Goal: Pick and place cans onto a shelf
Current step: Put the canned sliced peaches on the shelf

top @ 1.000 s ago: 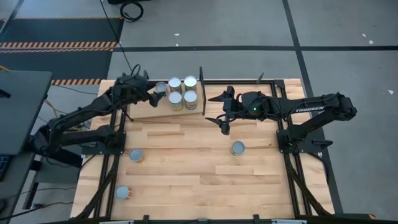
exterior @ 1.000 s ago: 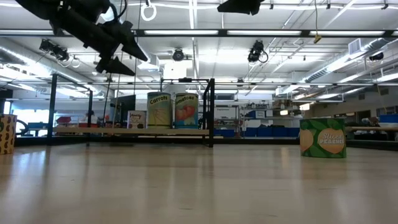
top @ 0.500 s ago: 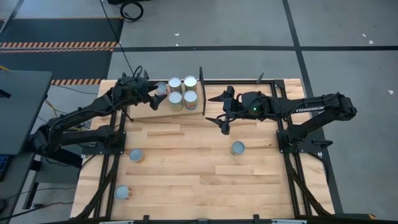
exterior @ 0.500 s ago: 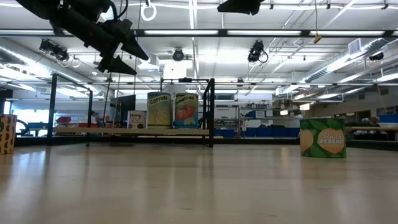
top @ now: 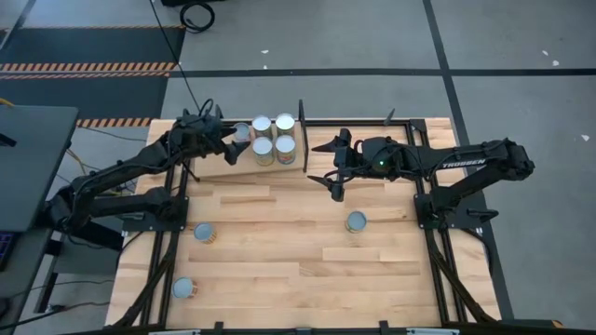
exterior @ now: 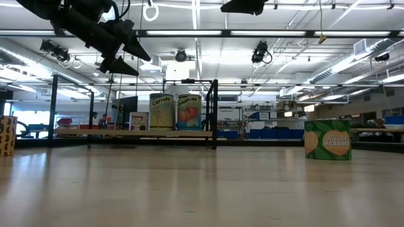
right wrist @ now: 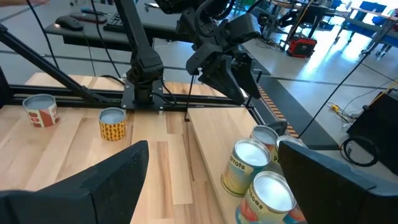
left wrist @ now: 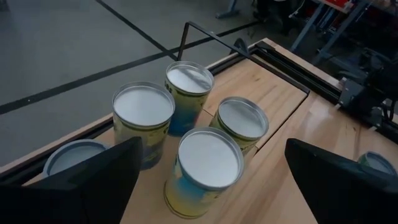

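The shelf (top: 212,168) is a light plank at the table's far left, with a black upright divider (top: 301,136) at its right end. Several cans (top: 274,136) stand upright on it, silver tops up; they also show in the left wrist view (left wrist: 208,158) and the low view (exterior: 161,111). My left gripper (top: 227,143) hovers open above the shelf, just left of these cans, touching nothing (left wrist: 211,186). My right gripper (top: 321,164) hovers open and empty right of the divider (right wrist: 211,186). Three more cans stand on the tabletop (top: 357,221) (top: 204,233) (top: 183,288).
Black metal rods (top: 372,122) edge the table's far right part behind my right gripper. The arm bases stand at the table's left (top: 140,209) and right (top: 447,209). Bare wood lies between the loose cans in the table's middle (top: 279,242).
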